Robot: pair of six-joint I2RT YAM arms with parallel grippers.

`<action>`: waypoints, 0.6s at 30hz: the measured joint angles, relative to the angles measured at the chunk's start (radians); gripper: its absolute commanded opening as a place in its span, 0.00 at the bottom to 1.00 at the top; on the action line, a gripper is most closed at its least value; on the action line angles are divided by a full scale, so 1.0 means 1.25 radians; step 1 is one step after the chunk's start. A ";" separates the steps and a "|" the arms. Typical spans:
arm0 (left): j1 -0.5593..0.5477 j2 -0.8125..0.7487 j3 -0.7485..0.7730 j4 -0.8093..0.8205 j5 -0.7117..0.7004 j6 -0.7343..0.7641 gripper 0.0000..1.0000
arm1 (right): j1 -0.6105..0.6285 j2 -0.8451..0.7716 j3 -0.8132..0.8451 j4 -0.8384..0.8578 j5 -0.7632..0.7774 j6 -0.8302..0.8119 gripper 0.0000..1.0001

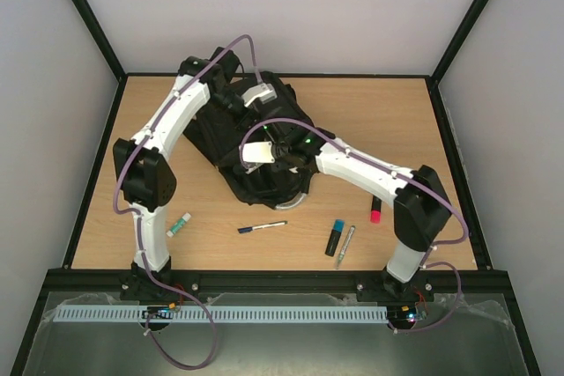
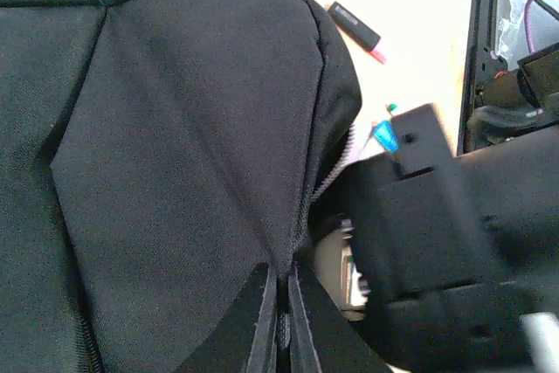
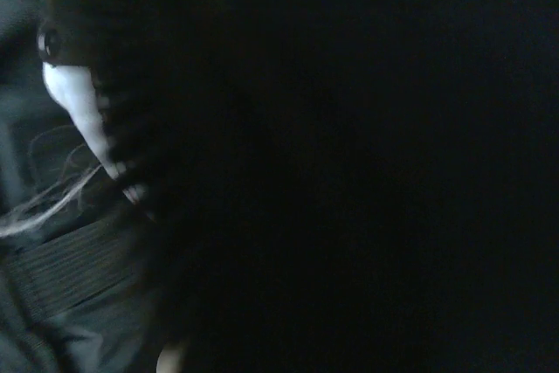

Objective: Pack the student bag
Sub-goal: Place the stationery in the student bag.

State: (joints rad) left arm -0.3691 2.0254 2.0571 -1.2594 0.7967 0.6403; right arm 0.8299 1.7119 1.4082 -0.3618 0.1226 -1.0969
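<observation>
Black fabric fills the middle of the desk (image 1: 370,112): the student bag (image 1: 264,184) lies toward the far side, with both arms bent in over it. The left gripper (image 2: 279,325) has its jaws pressed together on the cloth right at the zip line, pinching the edge of the opening. The right gripper (image 1: 275,154) is down at the bag's mouth, its own camera seeing mostly darkness; its jaws are closed, though I cannot tell whether anything is between them. To my eye the packing is far from done. Five things lie loose on the wood nearer the arms' bases: a white and green stick (image 1: 179,224), a pen (image 1: 262,227), a blue highlighter (image 1: 336,237), a silver marker (image 1: 345,246) just beside it, and a pink highlighter (image 1: 375,211). Whatever is already inside the bag is hidden
</observation>
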 measured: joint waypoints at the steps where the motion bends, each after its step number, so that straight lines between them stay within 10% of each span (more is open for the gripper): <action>1: 0.002 0.000 0.002 -0.003 0.002 0.001 0.05 | 0.000 0.013 -0.001 0.027 0.009 -0.009 0.01; 13: 0.026 0.004 0.034 -0.025 0.033 -0.001 0.03 | -0.007 0.084 -0.100 0.326 0.002 -0.080 0.02; 18: 0.029 0.011 0.034 -0.027 0.036 -0.001 0.03 | -0.015 0.131 -0.073 0.298 -0.029 -0.051 0.33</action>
State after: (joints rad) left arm -0.3325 2.0396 2.0991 -1.2926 0.8417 0.6388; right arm 0.8108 1.8759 1.3174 0.0101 0.0864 -1.1603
